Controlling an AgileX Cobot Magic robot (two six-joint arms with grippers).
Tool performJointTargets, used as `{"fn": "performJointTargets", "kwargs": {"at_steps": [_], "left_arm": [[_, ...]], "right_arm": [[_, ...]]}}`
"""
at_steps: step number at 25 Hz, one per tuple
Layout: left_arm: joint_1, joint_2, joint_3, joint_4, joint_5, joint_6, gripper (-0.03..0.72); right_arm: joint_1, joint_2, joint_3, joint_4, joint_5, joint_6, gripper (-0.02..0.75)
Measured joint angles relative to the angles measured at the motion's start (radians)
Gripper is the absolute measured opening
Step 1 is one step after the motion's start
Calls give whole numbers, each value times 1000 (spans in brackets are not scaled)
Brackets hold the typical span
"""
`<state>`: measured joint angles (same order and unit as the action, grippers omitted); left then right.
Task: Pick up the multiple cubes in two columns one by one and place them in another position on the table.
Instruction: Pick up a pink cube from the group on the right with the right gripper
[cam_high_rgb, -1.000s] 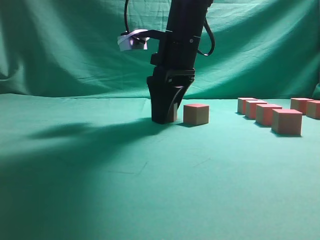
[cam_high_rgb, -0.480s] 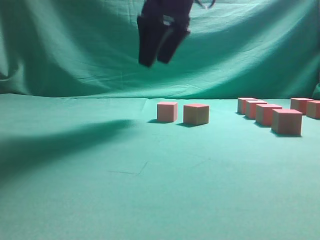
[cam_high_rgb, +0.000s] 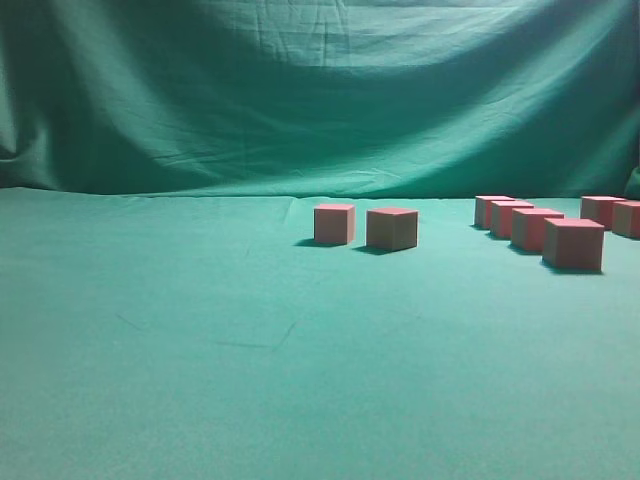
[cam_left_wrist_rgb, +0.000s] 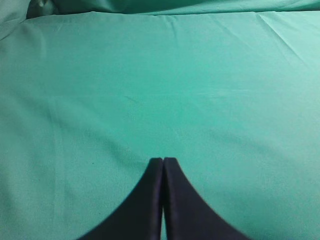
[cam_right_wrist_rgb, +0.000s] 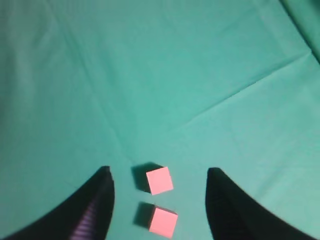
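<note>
Two pinkish-red cubes stand side by side on the green table (cam_high_rgb: 200, 360), one (cam_high_rgb: 334, 223) left of the other (cam_high_rgb: 392, 228). Several more cubes (cam_high_rgb: 537, 228) stand in two columns at the right, the nearest (cam_high_rgb: 574, 243) in front. No arm shows in the exterior view. In the right wrist view my right gripper (cam_right_wrist_rgb: 159, 170) hangs open high above the pair of cubes (cam_right_wrist_rgb: 160, 180) (cam_right_wrist_rgb: 163, 222) and holds nothing. My left gripper (cam_left_wrist_rgb: 163, 160) is shut and empty over bare cloth.
A wrinkled green backdrop (cam_high_rgb: 320, 90) rises behind the table. A second column of cubes (cam_high_rgb: 603, 210) runs to the right edge of the exterior view. Creases cross the cloth (cam_right_wrist_rgb: 200, 115) beneath the right gripper.
My right arm has lifted away from the left cube of the pair and risen out of the exterior view. That cube stays on the table. The other cubes have not moved.
</note>
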<state>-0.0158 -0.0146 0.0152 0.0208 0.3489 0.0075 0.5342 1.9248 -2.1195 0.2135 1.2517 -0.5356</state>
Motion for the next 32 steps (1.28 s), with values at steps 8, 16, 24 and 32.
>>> {"fn": "performJointTargets", "kwargs": {"at_steps": [8, 16, 24, 32], "left_arm": [[0, 0, 0, 0, 0, 0, 0], [0, 0, 0, 0, 0, 0, 0], [0, 0, 0, 0, 0, 0, 0], [0, 0, 0, 0, 0, 0, 0]], "right_arm": [[0, -157, 16, -60, 10, 313, 367], [0, -339, 263, -227, 15, 625, 367], [-20, -472, 618, -447, 13, 783, 367], [-159, -480, 901, -384, -156, 807, 367]]}}
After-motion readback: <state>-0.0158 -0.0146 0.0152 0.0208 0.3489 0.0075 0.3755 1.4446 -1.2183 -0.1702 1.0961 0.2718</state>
